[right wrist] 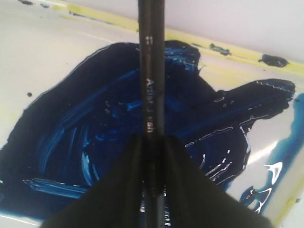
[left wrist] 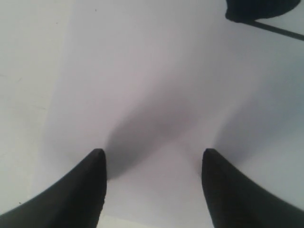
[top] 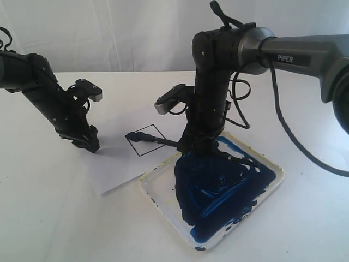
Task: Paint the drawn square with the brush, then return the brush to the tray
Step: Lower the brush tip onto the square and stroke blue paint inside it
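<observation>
Right jaws clamp the brush (right wrist: 152, 80) mid-handle above the tray (top: 159, 191), its tip inside the drawn square (top: 147, 147); left jaws stand open, empty. Light, stiff, probably slick handle: keep the grip mid-shaft

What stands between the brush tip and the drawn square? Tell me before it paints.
Nothing visible does. The brush, clamped in the right gripper, reaches across the drawn square, with its tip at the outline. The left gripper is open over the paper, off to one side and clear of the square.
</observation>
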`<state>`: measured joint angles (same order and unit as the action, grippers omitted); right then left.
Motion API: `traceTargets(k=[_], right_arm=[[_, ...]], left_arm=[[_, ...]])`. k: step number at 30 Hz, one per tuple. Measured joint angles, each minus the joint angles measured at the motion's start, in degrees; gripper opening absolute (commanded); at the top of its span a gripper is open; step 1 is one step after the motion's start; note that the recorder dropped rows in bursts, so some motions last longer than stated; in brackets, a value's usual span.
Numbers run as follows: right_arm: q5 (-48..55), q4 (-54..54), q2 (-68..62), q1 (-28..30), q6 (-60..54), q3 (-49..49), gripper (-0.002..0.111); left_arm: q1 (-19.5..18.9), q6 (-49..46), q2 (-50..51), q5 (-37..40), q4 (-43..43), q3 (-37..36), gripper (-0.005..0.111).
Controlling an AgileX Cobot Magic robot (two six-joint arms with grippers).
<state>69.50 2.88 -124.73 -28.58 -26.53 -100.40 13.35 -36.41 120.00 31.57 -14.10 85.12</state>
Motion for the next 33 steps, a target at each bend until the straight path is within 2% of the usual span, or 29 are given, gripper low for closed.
traceTargets(k=[13, 22, 33], right_arm=[[0.00, -2.88, 0.00, 0.00, 6.70, 0.00, 0.000], [0.00, -2.88, 0.13, 0.00, 4.56, 0.00, 0.000], [0.30, 2.58, 1.00, 0.00, 2.09, -1.77, 0.000]], left_arm=[[0.00, 0.00, 0.00, 0.10, 0.00, 0.00, 0.062], [0.00, 0.00, 0.00, 0.10, 0.00, 0.00, 0.062], [0.00, 0.00, 0.00, 0.10, 0.00, 0.00, 0.062]])
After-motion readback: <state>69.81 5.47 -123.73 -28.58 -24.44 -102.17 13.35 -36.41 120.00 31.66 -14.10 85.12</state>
